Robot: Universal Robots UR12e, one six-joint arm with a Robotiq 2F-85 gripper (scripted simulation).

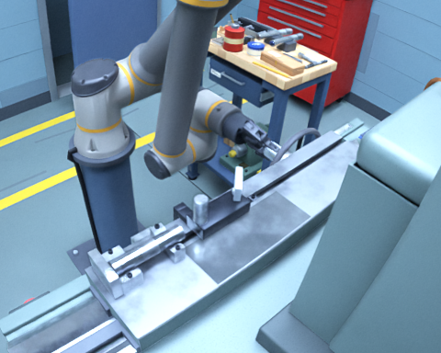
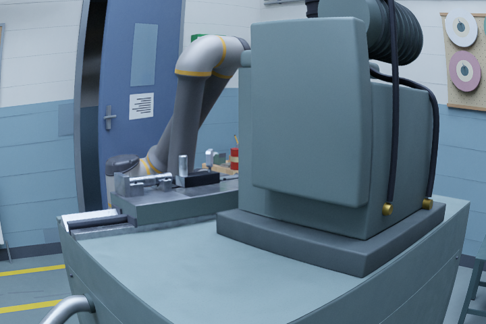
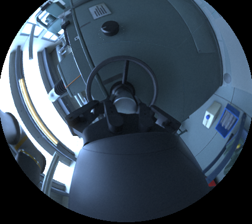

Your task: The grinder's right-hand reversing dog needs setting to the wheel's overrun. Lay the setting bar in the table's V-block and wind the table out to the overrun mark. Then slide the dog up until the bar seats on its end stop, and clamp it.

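My gripper (image 1: 269, 150) reaches out level on the far side of the grinder's table, below its front edge. The handwheel's handle (image 3: 124, 102) is gripped between its fingers, with the wheel's rim (image 3: 121, 81) arching round it against the machine's front. The setting bar (image 1: 147, 248) lies in the V-block (image 1: 137, 259) at the table's left end. Its right tip reaches the dark reversing dog (image 1: 215, 213), which carries an upright steel pin (image 1: 200, 208) and a white clamp lever (image 1: 237, 183). The dog sits on the slotted rail (image 1: 302, 157) along the table's front edge.
Behind the arm stand a wooden-topped workbench (image 1: 272, 59) with tools and a red drawer cabinet (image 1: 316, 22). The grinder's wheel-head housing (image 2: 328, 126) rises to the right of the table. A black knob (image 3: 110, 27) sits on the machine's front above the handwheel.
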